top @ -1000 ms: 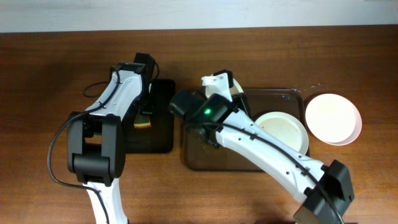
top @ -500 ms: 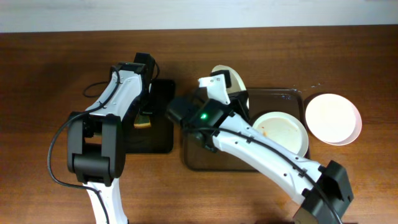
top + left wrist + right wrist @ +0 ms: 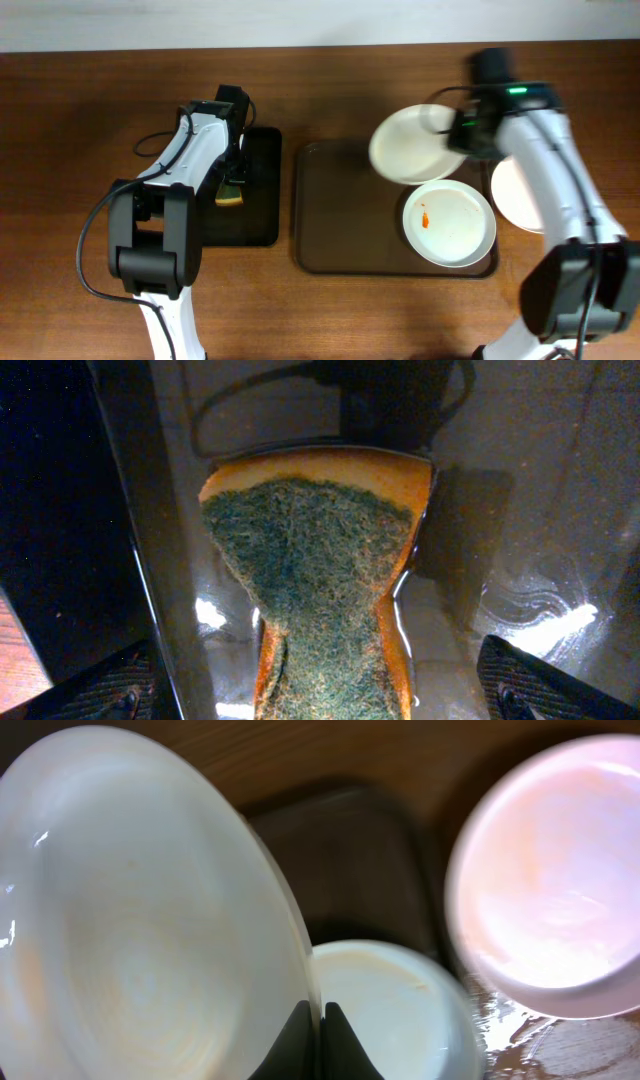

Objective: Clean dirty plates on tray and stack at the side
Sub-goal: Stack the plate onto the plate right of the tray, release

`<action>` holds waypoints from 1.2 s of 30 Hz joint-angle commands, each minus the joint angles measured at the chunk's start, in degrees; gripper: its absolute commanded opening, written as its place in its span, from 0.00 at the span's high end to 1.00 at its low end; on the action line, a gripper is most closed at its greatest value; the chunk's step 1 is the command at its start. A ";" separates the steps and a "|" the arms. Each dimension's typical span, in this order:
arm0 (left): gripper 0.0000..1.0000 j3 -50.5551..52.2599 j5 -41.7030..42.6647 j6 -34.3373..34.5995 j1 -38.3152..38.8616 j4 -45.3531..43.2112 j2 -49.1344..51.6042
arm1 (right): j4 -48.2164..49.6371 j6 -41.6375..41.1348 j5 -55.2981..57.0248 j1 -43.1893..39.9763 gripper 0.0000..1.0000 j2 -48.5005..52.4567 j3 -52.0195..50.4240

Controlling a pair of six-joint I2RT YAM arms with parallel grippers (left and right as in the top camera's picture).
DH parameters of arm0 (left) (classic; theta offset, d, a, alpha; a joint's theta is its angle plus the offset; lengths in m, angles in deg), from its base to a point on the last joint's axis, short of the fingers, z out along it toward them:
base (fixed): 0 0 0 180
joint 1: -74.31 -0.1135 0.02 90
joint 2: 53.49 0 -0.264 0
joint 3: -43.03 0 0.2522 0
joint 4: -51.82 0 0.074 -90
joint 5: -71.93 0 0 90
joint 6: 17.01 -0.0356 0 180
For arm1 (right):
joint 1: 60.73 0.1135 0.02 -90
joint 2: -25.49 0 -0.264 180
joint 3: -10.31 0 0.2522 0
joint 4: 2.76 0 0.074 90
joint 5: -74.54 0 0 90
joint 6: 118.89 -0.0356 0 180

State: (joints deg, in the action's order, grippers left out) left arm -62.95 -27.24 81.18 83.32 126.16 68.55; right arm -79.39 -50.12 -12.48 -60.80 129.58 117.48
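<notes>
My right gripper (image 3: 462, 135) is shut on the rim of a plain white plate (image 3: 412, 146) and holds it in the air over the far right part of the brown tray (image 3: 340, 210). In the right wrist view the jaws (image 3: 320, 1030) pinch that plate's (image 3: 140, 920) edge. A second plate (image 3: 450, 222) with a small orange-red smear lies on the tray's right half. A third white plate (image 3: 532, 190) lies on the table right of the tray, partly hidden by my right arm. My left gripper (image 3: 235, 175) is open, its fingers (image 3: 320, 690) on either side of a sponge.
The green-topped yellow sponge (image 3: 320, 580) lies on the wet black tray (image 3: 250, 225) left of the brown tray. A black cable (image 3: 150, 145) loops on the table by the left arm. The tray's left half is bare.
My right arm has swung from the tray's far left corner to its far right, carrying the white plate with it. The left arm has not moved.
</notes>
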 commanded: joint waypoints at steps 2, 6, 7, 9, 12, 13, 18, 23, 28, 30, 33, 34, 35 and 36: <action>0.00 0.37 0.42 0.13 -0.09 0.00 0.22 | -0.35 4.96 -11.58 -18.95 0.96 -1.27 -0.15; 0.00 0.37 0.42 0.13 -0.09 -0.02 0.22 | -0.37 4.98 -11.58 -34.14 0.96 1.07 -0.26; 0.00 0.37 0.42 0.13 -0.09 -0.02 0.22 | -0.57 4.96 -11.58 -36.33 0.96 2.08 -0.33; 0.00 0.37 0.42 0.13 -0.09 0.00 0.22 | -0.24 4.94 -11.63 -38.86 0.96 3.87 -1.01; 0.00 0.37 0.42 0.13 -0.09 -0.02 0.22 | 0.63 4.92 -11.63 -39.30 0.96 6.56 -1.33; 0.00 0.37 0.42 0.13 -0.09 -0.02 0.22 | 1.16 4.92 -11.61 -39.06 0.95 7.28 -1.33; 0.00 0.37 0.42 0.13 -0.09 -0.02 0.22 | 1.53 4.94 -11.41 -38.99 0.52 8.79 -1.33; 0.00 0.37 0.42 0.13 -0.09 -0.02 0.22 | -2.73 6.82 -19.30 -38.01 0.23 8.76 -1.33; 0.00 0.37 0.42 0.13 -0.09 -0.02 0.22 | -11.28 12.22 -19.50 -31.52 0.28 8.76 -1.33; 0.00 0.37 0.42 0.13 -0.09 -0.02 0.22 | -15.43 15.08 -19.47 -26.53 0.31 8.76 -1.33; 0.00 0.37 0.42 0.13 -0.09 -0.02 0.22 | -17.55 15.28 -18.69 -21.99 0.40 8.76 -1.33; 0.00 0.37 0.42 0.13 -0.09 -0.02 0.22 | -18.25 15.28 -18.51 -20.46 0.42 8.76 -1.38; 0.00 0.37 0.42 0.13 -0.09 -0.02 0.22 | -19.43 15.23 -17.79 -18.27 0.42 8.76 -1.38; 0.00 0.37 0.42 0.13 -0.09 -0.02 0.22 | -20.24 15.23 -16.85 -16.24 0.43 8.70 -1.38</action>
State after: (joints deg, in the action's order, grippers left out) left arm -62.95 -27.21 81.20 83.32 126.14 68.55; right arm -97.84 -36.13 -30.99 -81.39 138.21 116.45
